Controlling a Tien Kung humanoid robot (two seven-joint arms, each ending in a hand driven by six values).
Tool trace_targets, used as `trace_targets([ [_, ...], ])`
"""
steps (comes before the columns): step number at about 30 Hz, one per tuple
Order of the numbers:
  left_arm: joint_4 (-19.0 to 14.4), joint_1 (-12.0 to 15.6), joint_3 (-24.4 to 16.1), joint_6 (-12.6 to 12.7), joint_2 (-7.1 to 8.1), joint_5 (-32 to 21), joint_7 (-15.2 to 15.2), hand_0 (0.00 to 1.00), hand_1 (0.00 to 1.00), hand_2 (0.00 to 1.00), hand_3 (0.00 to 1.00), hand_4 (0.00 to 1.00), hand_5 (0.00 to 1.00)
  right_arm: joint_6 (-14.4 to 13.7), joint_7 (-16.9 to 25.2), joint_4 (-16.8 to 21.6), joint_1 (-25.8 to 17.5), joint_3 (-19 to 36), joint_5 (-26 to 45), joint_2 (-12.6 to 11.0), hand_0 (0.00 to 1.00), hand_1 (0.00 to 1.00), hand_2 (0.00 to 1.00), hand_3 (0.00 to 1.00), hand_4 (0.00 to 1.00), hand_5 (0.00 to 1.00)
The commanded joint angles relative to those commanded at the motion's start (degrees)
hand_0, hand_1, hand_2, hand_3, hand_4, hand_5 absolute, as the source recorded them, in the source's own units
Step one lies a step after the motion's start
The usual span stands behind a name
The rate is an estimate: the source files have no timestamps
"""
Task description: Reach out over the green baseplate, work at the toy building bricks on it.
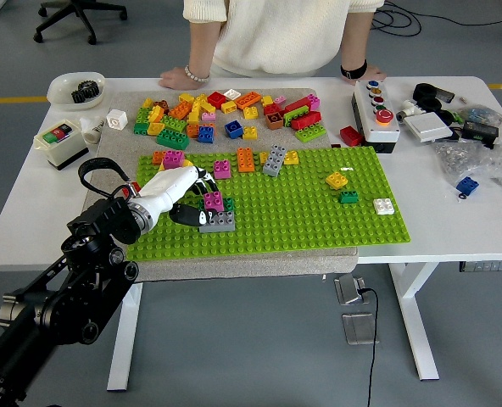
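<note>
The green baseplate point(319, 216) lies in the middle of the table on a grey mat. My left hand point(183, 192), white on a black arm, is low over the plate's left part. It is right against a magenta brick point(213, 201) that sits on a dark green brick, with a grey brick point(218, 221) just in front. I cannot see whether the hand grips the magenta brick. Other bricks stand on the plate: orange point(246, 159), grey point(275, 160), yellow point(337, 180), small green point(348, 197), white point(384, 206).
Several loose bricks point(225, 110) lie on the mat behind the plate. A person stands at the far side with both hands point(181, 77) resting on the table edge. A button box point(376, 114) stands at the right and a switch box point(60, 140) and bowl point(75, 88) at the left.
</note>
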Motion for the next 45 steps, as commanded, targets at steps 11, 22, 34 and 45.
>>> trace_targets([
  [11, 0.75, -0.63, -0.24, 0.6, 0.62, 0.0, -1.34, 0.725, 0.635, 0.552, 0.555, 0.679, 0.185, 0.27, 0.02, 0.0, -0.04, -0.03, -0.06, 0.02, 0.742, 0.641, 0.681, 0.635, 0.849, 0.535],
  [22, 1.02, -0.98, 0.59, 0.15, 1.3, 0.0, -2.11, 0.73, 0.645, 0.554, 0.556, 0.702, 0.199, 0.28, 0.06, 0.0, -0.06, 0.01, -0.17, 0.03, 0.743, 0.64, 0.68, 0.633, 0.85, 0.536],
  [34, 1.49, -1.46, 1.48, 0.84, 1.7, 0.0, -2.8, 0.734, 0.656, 0.555, 0.556, 0.708, 0.197, 0.26, 0.03, 0.0, 0.08, 0.09, -0.08, 0.0, 0.742, 0.639, 0.681, 0.632, 0.85, 0.541],
  [45, 1.8, -1.85, 1.94, 0.64, 2.25, 0.0, -3.18, 0.739, 0.662, 0.555, 0.556, 0.707, 0.194, 0.24, 0.06, 0.0, 0.1, 0.14, -0.02, -0.01, 0.742, 0.64, 0.68, 0.634, 0.852, 0.542],
])
